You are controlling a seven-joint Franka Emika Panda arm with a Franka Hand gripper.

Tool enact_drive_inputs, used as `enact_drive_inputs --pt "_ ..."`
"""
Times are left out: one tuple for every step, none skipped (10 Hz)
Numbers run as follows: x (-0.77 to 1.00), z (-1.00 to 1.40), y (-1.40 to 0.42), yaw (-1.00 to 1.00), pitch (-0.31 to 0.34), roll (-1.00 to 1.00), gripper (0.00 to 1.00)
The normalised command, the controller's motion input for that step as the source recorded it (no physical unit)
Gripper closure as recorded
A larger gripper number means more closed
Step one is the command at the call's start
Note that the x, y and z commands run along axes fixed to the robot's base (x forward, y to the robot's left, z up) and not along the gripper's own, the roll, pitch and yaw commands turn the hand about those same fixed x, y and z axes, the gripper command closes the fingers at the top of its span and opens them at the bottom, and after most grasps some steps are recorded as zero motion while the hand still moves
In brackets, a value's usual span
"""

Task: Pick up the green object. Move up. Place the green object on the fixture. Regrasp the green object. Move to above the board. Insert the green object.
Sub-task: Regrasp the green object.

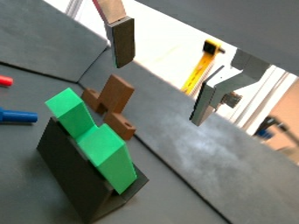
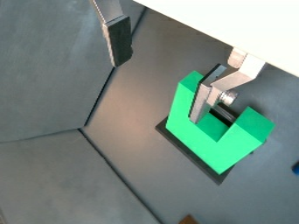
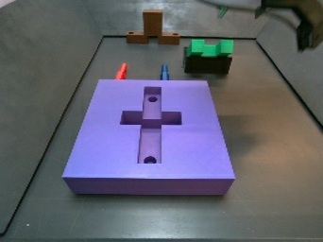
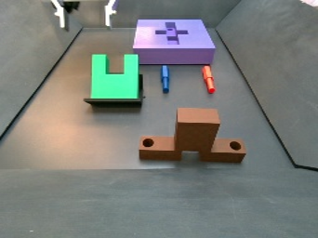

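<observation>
Nearest the lens, the gripper [image 2: 170,66] hangs with fingers [image 2: 118,39] apart and empty above the green object [image 2: 216,122] resting on the fixture [image 1: 73,166].

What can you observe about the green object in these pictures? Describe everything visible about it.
The green object is a bright green, blocky U-shaped piece with a square notch, plain and matte like plastic. It rests on the dark fixture, leaning on its sloped face in a wrist view. Nothing grips it: the gripper is open and raised clear, though one finger overlaps the notch in a wrist view. The brown T-shaped block stands apart.
</observation>
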Motion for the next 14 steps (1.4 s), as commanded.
enact_drive_inputs --pt "0.02 0.00 -0.02 0.00 0.000 0.00 0.00" --pt "0.04 -0.26 0.00 -0.03 0.000 0.00 0.00" --pt "0.05 -0.41 -0.06 0.00 -0.214 -0.11 0.00" --pt "0.00 -0.56 0.00 0.00 -0.269 -0.30 0.00" --pt "0.00 -0.59 0.00 0.00 -0.217 -0.26 0.00" --pt "0.00 -0.43 0.03 0.03 -0.117 -0.12 0.00" --pt "0.00 -0.39 0.04 0.05 -0.023 0.00 0.00" --pt "0.00 -0.35 0.07 0.03 0.000 0.00 0.00" --pt "0.00 -0.34 0.12 0.01 0.000 0.00 0.00" --pt "0.00 -0.24 0.16 0.00 0.000 -0.08 0.00" --pt "0.00 -0.14 0.26 0.00 0.000 -0.15 0.00" --pt "0.00 -0.12 0.25 0.00 0.000 -0.18 0.00" --pt "-0.03 -0.11 0.05 0.00 -0.020 -0.03 0.00" --pt "-0.07 -0.29 0.00 0.00 -0.011 0.00 0.00"
